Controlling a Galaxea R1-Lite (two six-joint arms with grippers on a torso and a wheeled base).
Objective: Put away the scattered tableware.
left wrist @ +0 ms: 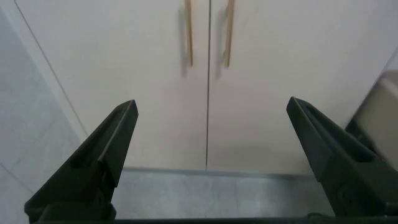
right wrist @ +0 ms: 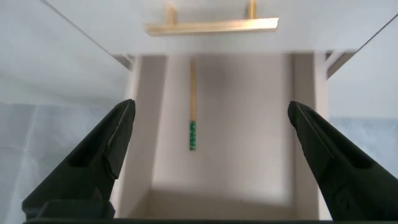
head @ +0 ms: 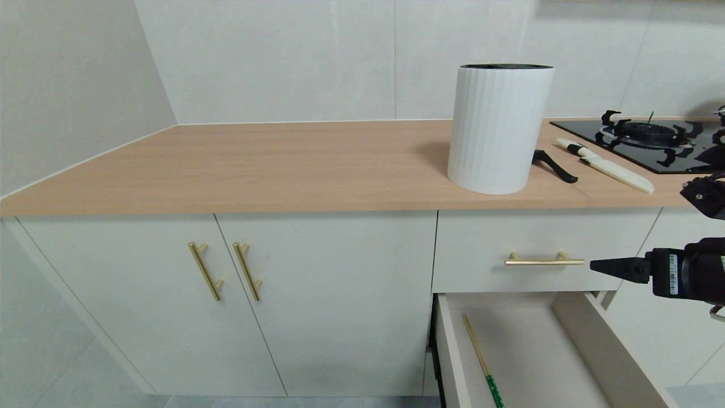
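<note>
**While the lower drawer stands open, go for the knife**

As my right fingers [head: 614,266] hang apart and empty before the cabinet, beside the shut upper drawer's handle [head: 544,260] and above the open drawer [head: 606,351], the chopsticks [head: 481,362] lie inside along its left wall, green end toward the front; the knife [head: 606,166] and a black-handled piece [head: 554,165] lie on the table [head: 283,164], so I judge the job approx. a third done; next pick prob. the knife. To do it well: rise clear of the table edge first; come down over the handle end, fingers across its narrow width; close slowly, since a flat thing on smooth wood may skid; keep off the stove [head: 651,139] behind and the white ribbed canister [head: 498,130], which hides part of the black piece. My left fingers [left wrist: 106,155] are spread too, holding nothing, low before the double cabinet doors [head: 226,272]. Table: pale wood; walls: light tile; floor: grey.
</note>
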